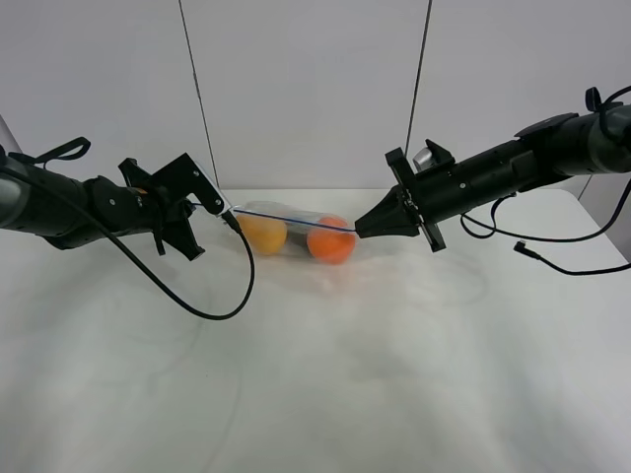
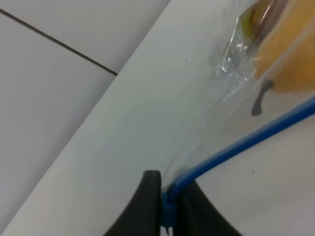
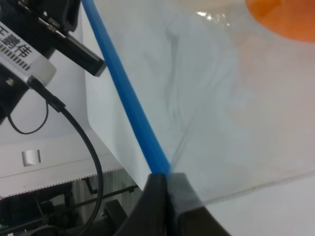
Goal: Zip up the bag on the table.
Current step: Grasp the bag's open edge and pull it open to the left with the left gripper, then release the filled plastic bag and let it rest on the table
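Evidently we hold the bag (image 1: 293,229) by both ends of its blue zip strip (image 2: 246,142), and we judge the reason to be tension. With the strip drawn into a straight line between the two arms, the floppy plastic cannot fold over on itself, and the two halves of the zip stay aligned for pressing together.

Our left hand (image 1: 183,204) is closed, and the left wrist view shows its two dark fingers pinching the end of the strip between them. Our right hand (image 1: 357,230) is likewise shut. In the right wrist view the strip runs straight into the seam between its pressed fingertips, with clear film spreading away beside it.

In the high view the bag sits just above the centre of the frame, spanning the gap between the two hands and touching both. The strip shows as a thin line along its upper edge. The yellow pear (image 1: 263,233) lies nearer the left hand and the orange (image 1: 331,239) just beside the right, and both seem to rest on the white table (image 1: 315,384), so the fruit weighs the bag down while we lift only the zip edge.

We cannot tell from these views how much of the strip is already sealed.
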Tool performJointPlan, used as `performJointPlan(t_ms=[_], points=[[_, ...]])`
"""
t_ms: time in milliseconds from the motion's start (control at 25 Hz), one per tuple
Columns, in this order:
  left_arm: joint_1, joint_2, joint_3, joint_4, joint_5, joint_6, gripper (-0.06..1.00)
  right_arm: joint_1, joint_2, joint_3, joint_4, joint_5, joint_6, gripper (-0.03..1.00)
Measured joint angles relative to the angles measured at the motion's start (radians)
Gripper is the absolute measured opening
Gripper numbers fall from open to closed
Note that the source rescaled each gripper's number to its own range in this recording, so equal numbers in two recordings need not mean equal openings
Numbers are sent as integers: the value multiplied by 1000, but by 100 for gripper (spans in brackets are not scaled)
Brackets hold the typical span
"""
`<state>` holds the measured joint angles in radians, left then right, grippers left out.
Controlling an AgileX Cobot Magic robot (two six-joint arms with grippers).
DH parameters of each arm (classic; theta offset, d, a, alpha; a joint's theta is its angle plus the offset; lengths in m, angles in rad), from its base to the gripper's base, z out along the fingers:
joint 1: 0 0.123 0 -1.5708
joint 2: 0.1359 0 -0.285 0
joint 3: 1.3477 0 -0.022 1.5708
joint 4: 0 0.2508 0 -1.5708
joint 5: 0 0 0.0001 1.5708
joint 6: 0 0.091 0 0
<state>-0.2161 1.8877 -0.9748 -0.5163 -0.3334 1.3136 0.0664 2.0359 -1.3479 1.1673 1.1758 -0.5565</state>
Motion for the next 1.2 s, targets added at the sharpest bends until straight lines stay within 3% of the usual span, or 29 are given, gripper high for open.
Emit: performJointPlan(t_ms=[280,360,400,560,680,800,1000,1200], points=[[0,0,0,0,7,-5,0,0,0,0,0,0,0,0],[3,0,0,-1,6,-31,8,0,0,0,-26,8,1,0],[10,0,0,-7,-5,-52,15,-2,0,0,-39,9,3,0],[39,0,0,-18,-33,-109,78,-3,0,1,-46,12,3,0],[57,0,0,-25,-33,-115,94,-3,0,1,-47,14,3,0],[91,0,0,-85,-31,-121,98,-3,0,1,-47,16,3,0],[167,0,0,-302,-8,-135,99,-3,0,1,-47,16,4,0],[243,0,-9,-461,189,-138,100,-3,0,1,-47,17,4,0]])
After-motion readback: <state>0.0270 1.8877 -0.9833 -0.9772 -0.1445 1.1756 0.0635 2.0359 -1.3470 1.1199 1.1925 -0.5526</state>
